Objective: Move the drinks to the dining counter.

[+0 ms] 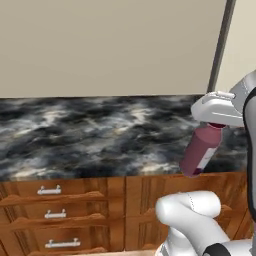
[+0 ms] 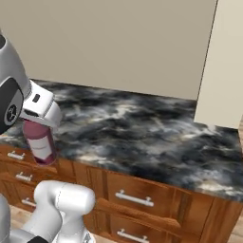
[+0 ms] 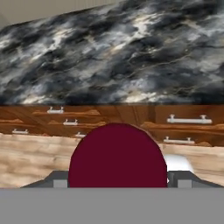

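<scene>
My gripper (image 1: 216,125) is shut on the neck of the maroon-pink bottle (image 1: 200,151), which hangs tilted in the air at the front edge of the dining counter (image 1: 90,132). In the right base view the bottle (image 2: 41,143) with its white label hangs under the hand (image 2: 40,113), over the counter's front edge (image 2: 142,137). Its dark red cap (image 3: 117,155) bulks large between the fingers in the hand view, with the marbled counter (image 3: 113,57) beyond. The small orange-yellow carton is out of view.
Brown wooden drawers with silver bar handles (image 1: 55,215) run under the counter. A beige wall (image 1: 110,45) stands behind it, and a pale cabinet side (image 2: 220,71) rises at the counter's right end. Wooden floor (image 3: 35,162) lies below.
</scene>
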Robot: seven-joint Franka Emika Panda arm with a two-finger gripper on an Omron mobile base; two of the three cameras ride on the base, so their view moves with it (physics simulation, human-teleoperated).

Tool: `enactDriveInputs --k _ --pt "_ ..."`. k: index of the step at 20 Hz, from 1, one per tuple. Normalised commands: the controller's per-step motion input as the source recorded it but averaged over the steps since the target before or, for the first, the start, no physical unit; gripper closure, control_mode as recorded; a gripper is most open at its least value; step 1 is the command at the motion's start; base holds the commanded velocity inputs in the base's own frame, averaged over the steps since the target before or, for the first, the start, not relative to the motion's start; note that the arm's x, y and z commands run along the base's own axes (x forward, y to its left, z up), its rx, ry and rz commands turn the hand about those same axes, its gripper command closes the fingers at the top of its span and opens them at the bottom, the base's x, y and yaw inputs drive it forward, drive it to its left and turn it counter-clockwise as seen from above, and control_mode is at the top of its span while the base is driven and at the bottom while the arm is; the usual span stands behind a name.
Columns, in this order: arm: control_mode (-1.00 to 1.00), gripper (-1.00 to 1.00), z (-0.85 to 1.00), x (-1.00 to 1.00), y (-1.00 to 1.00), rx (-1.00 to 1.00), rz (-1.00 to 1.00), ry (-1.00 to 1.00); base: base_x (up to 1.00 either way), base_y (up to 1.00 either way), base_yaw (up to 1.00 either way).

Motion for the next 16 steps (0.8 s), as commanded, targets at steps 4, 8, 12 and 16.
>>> enactDriveInputs --k 4,8,12,16 --pt "1.00 1.00 0.00 0.00 0.00 0.00 0.00 0.00 1.00 0.50 -0.18" --pt "1.00 1.00 0.00 0.00 0.00 0.00 0.00 0.00 1.00 0.34 -0.12" --pt "1.00 1.00 0.00 0.00 0.00 0.00 0.00 0.00 1.00 0.36 -0.14" --pt "1.00 1.00 0.00 0.00 0.00 0.00 0.00 0.00 1.00 0.41 -0.17"
